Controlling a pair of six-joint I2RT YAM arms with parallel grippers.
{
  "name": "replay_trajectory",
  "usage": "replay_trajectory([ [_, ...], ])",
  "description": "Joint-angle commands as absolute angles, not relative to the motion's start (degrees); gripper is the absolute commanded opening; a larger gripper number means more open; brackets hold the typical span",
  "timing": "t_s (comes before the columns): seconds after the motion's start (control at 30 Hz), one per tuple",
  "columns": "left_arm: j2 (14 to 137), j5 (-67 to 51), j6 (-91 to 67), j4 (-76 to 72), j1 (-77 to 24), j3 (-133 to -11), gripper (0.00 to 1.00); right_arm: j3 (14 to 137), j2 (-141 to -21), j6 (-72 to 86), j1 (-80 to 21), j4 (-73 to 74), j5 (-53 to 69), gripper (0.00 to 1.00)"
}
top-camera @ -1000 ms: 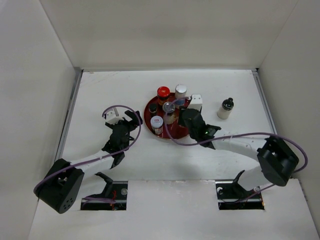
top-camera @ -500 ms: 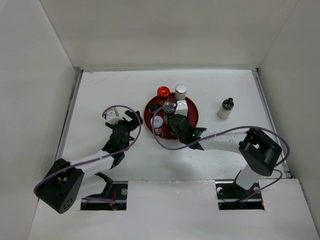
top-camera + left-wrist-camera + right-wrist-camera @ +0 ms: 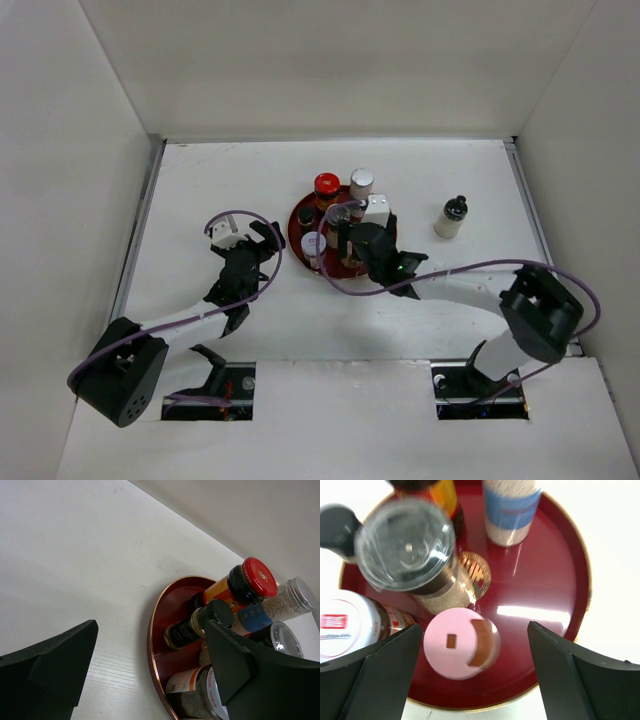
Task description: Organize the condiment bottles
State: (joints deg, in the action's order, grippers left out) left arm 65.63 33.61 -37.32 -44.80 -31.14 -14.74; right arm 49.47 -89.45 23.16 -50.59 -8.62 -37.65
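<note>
End effector of right arm hangs spread over pink-capped jar.

The tray was glossy dark red, edged with a thin gold rim, with a gold emblem at its centre. The near pink-capped jar bore brown marks on its lid. The far shaker was white with a blue band. The red-capped jar wore an orange label. Off to the right, the white bottle had a black cap.

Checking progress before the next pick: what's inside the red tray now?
Six bottles stand in the tray: red-capped, black-capped, silver-capped, clear-lidded, white-lidded, pink-capped. The clear-lidded one partly covers the gold emblem.
</note>
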Motion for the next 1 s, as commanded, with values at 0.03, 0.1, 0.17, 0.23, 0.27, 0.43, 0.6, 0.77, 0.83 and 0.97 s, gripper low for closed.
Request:
replay_trajectory([
  [0.03, 64.42, 33.57, -37.71, -47.9, -31.07, -14.24, 0.88, 48.26, -78.68, 23.12, -47.95, -8.44, -38.41, 0.95],
  [0.1, 64.51, 33.57, -37.71, -47.9, -31.07, -14.24, 0.88, 47.64, -75.95, 22.59, -45.23, -8.35, -38.93, 0.98],
  [0.17, 64.51, 33.57, -37.71, -47.9, -31.24, -14.33, 0.88, 47.03, -74.62, 22.59, -41.11, -8.26, -40.07, 1.0],
  [0.23, 64.34, 33.57, -37.71, -47.9, -31.33, -14.24, 0.88, 46.93, -74.44, 22.94, -36.63, -7.13, -43.23, 1.0],
  [0.27, 64.07, 33.75, -37.71, -47.9, -31.33, -14.15, 0.88, 47.02, -74.7, 22.94, -34.43, -6.51, -45.33, 1.0],
  [0.43, 63.89, 33.84, -37.71, -47.9, -31.33, -14.06, 0.88, 46.93, -76.37, 21.8, -24.23, -6.24, -50.98, 1.0],
  [0.6, 64.25, 33.57, -37.79, -47.9, -31.42, -14.24, 0.88, 48.34, -82.6, 22.5, -20.62, -7.91, -50.28, 1.0],
  [0.77, 63.81, 33.75, -37.79, -47.9, -31.42, -14.06, 0.88, 50.97, -88.41, 22.67, -15.87, -8.61, -45.1, 1.0],
  [0.83, 64.07, 33.75, -37.79, -47.9, -31.33, -14.06, 0.88, 51.42, -89.21, 22.85, -14.46, -9.93, -42.9, 1.0],
  [0.97, 64.51, 33.66, -37.79, -47.9, -31.33, -14.24, 0.88, 51.85, -90.87, 22.41, -13.4, -13.27, -41.84, 0.95],
])
